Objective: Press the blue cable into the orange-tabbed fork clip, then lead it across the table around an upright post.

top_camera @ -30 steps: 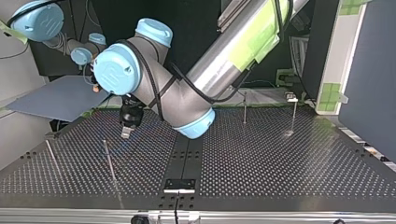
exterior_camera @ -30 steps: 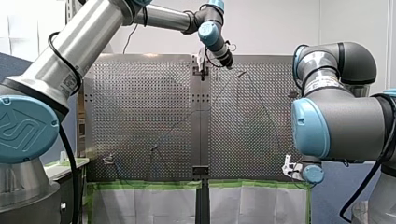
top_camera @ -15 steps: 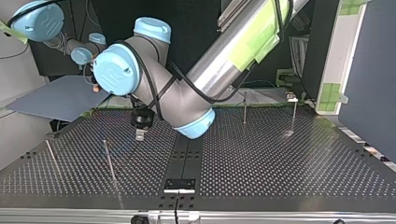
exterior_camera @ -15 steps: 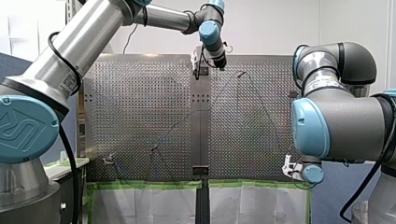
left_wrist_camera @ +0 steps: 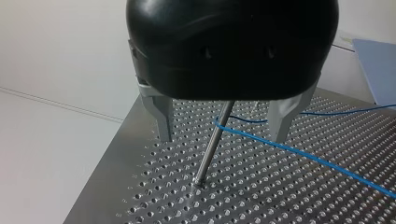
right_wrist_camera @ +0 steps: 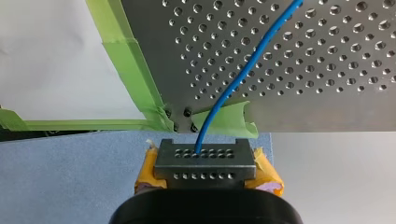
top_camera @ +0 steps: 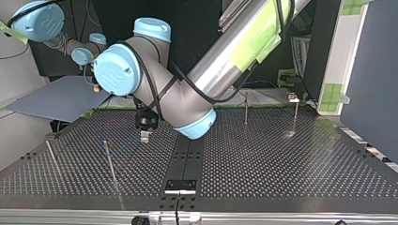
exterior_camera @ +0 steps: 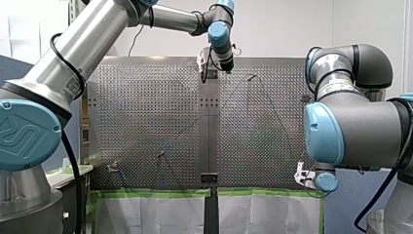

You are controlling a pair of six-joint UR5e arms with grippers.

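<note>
The blue cable [right_wrist_camera: 243, 74] runs over the perforated plate into my right gripper [right_wrist_camera: 204, 154], which is shut on it with its grey metal fingertips, just off the table's taped corner. In the left wrist view the cable [left_wrist_camera: 299, 151] bends around a thin upright post [left_wrist_camera: 211, 149]. That post stands ahead of my left gripper [left_wrist_camera: 222, 137], seen between its open metal fingers [left_wrist_camera: 163, 116], which hold nothing. In the front view my left gripper [exterior_camera: 204, 72] hangs over the table's far middle. A small clip [exterior_camera: 113, 167] sits at the front view's near left; its tab colour is too small to tell.
Several thin upright posts [top_camera: 110, 163] [top_camera: 245, 108] stand on the perforated table [top_camera: 281, 164]. Green tape [right_wrist_camera: 130, 70] lines the near edge. A blue-grey board [top_camera: 56, 98] lies beyond the table at the top view's left, by my right gripper [top_camera: 95, 86].
My left gripper has moved toward the top view's right and slightly nearer that camera, turning at the wrist. My right arm has not moved.
</note>
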